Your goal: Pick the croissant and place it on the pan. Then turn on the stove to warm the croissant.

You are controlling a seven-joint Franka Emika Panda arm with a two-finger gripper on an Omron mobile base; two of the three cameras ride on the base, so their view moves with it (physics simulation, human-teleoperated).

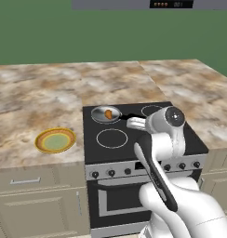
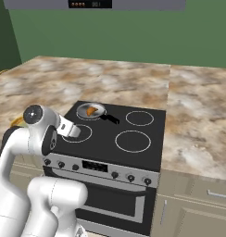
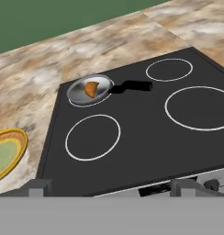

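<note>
So the croissant (image 1: 108, 113) is sitting in the pan (image 1: 105, 114), up on the back-left burner of the stove (image 1: 134, 139), mid-frame. Pan handle points right. A yellow-rimmed green plate (image 1: 55, 140) sits on the marble counter (image 1: 36, 102) at left. The white arm (image 1: 167, 153) rises from lower right, covering the stove's right side.
</note>
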